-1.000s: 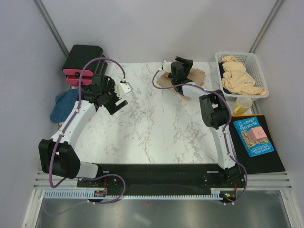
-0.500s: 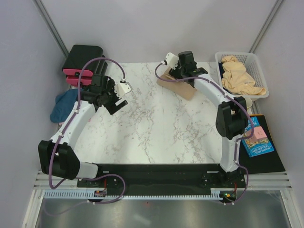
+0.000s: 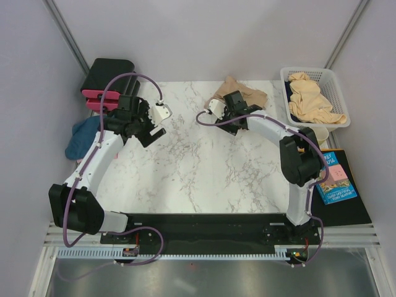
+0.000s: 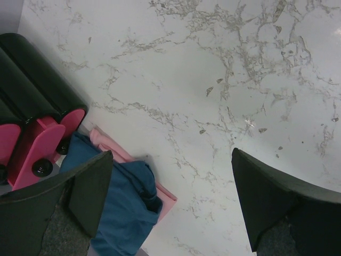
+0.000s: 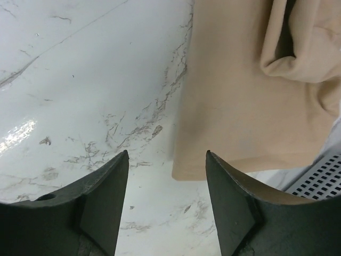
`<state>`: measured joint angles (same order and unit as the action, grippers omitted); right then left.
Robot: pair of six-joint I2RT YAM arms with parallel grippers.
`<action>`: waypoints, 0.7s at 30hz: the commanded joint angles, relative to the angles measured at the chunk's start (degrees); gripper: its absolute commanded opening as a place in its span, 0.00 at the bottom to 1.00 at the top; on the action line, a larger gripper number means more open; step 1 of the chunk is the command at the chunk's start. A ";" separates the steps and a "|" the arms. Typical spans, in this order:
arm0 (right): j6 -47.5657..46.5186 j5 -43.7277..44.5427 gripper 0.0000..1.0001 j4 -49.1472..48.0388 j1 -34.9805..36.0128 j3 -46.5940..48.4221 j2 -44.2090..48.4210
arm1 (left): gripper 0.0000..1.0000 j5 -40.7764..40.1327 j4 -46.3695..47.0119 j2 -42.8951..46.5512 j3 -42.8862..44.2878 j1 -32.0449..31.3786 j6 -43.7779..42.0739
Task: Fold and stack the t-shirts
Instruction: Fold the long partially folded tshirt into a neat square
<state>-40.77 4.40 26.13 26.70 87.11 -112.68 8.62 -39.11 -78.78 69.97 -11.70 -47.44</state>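
A tan t-shirt [image 3: 246, 93] lies rumpled at the far edge of the marble table [image 3: 198, 167]. My right gripper [image 3: 230, 106] is open and empty just in front of it. In the right wrist view the shirt's flat hem corner [image 5: 240, 106] lies beyond my open right gripper [image 5: 166, 154], not touching it. More tan shirts [image 3: 312, 99] fill the white basket [image 3: 337, 86]. A dark blue shirt [image 3: 83, 137] lies on a pink one at the table's left edge. My left gripper [image 3: 150, 129] is open and empty above bare marble beside the blue [image 4: 117, 213] and pink [image 4: 162, 194] shirts.
Black-and-pink boxes [image 3: 108, 83] stand at the far left, also in the left wrist view [image 4: 37, 144]. A blue book [image 3: 334, 179] lies on a black mat at the right. The basket's corner [image 5: 319, 178] shows in the right wrist view.
My right gripper drew back from the table's far edge towards the near left. The tan shirt, a flat strip half a second ago, now lies bunched farther back. The left arm barely moved.
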 commanded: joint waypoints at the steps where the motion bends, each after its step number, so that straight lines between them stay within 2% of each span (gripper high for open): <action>1: 1.58 0.69 0.67 -4.15 -0.33 0.08 -2.01 | 1.00 0.26 0.18 1.44 2.36 -0.16 0.59; 13: 0.17 6.05 0.65 -10.91 -0.42 1.74 -10.09 | 1.00 -0.10 0.27 1.44 1.92 -0.16 -0.02; 15: -0.09 6.76 0.53 -11.01 -0.33 2.45 -11.15 | 1.00 -0.10 0.27 1.35 2.01 -0.16 -0.11; 16: -0.36 6.84 0.35 -11.01 -0.42 2.88 -12.11 | 1.00 -0.10 0.27 1.26 2.01 -0.16 -0.20; 17: -0.36 7.02 0.28 -11.01 -0.33 3.15 -12.56 | 1.00 -0.10 0.27 1.26 2.01 -0.16 -0.28; 18: -0.53 6.93 0.23 -10.75 -0.33 3.33 -12.91 | 1.00 -0.18 0.27 1.09 2.01 -0.07 -0.46; 19: -0.71 6.76 0.13 -10.66 -0.42 3.42 -13.35 | 1.00 -0.19 0.35 1.00 2.01 -0.16 -0.55; 21: -0.89 6.24 0.05 -9.61 -0.33 3.33 -13.44 | 1.00 -0.27 0.62 0.83 2.01 -0.07 -0.99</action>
<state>-41.52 10.90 16.27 26.39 88.82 -124.64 8.51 -39.11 -78.63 70.39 -11.70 -47.48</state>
